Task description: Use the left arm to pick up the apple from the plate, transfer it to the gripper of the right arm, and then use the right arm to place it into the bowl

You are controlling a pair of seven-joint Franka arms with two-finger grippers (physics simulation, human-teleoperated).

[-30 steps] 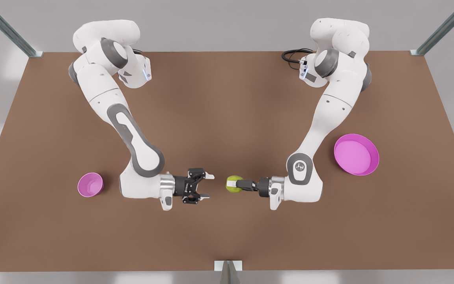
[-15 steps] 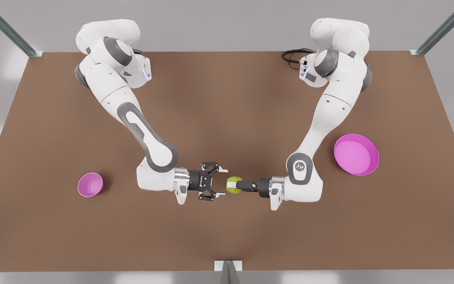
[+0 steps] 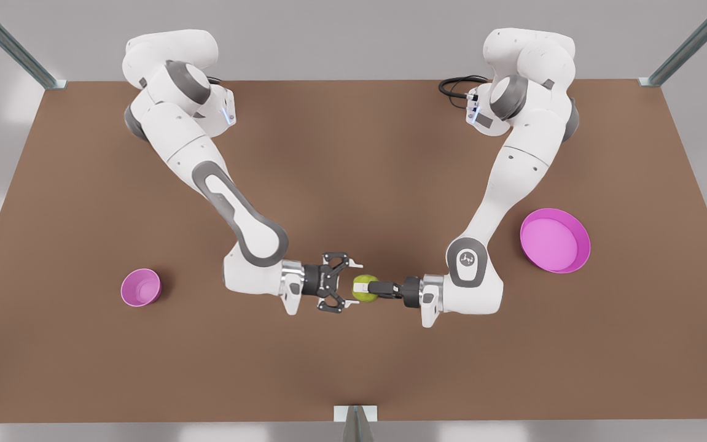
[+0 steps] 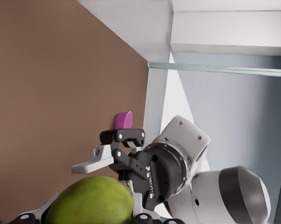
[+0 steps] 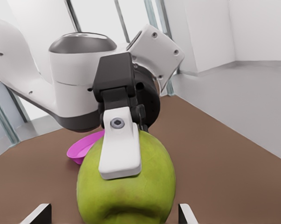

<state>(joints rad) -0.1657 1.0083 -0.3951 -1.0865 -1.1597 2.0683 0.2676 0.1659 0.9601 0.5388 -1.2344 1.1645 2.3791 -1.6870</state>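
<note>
The green apple (image 3: pixel 363 288) hangs above the table's middle, with my left gripper (image 3: pixel 373 287), on the arm at the front view's right, shut on it. One of its white fingers (image 5: pixel 120 142) lies across the apple (image 5: pixel 149 186). My right gripper (image 3: pixel 353 284) comes from the front view's left and is open, its fingertips flanking the apple's near side without touching. In the left wrist view the apple (image 4: pixel 91 203) sits close, with the open right gripper (image 4: pixel 110 154) just beyond. The small pink bowl (image 3: pixel 140 286) stands at the front view's left. The pink plate (image 3: pixel 554 239) lies at the right.
Both arms stretch low across the brown table (image 3: pixel 353 368) and meet near its middle. The bowl (image 4: pixel 124 120) lies past the right arm's wrist. The plate (image 5: pixel 84 147) shows behind the left arm. Metal frame posts stand at the table's corners.
My right arm has moved toward the front view's right, bringing its open fingers from well clear of the apple to either side of it. The left arm has held still with the apple.
</note>
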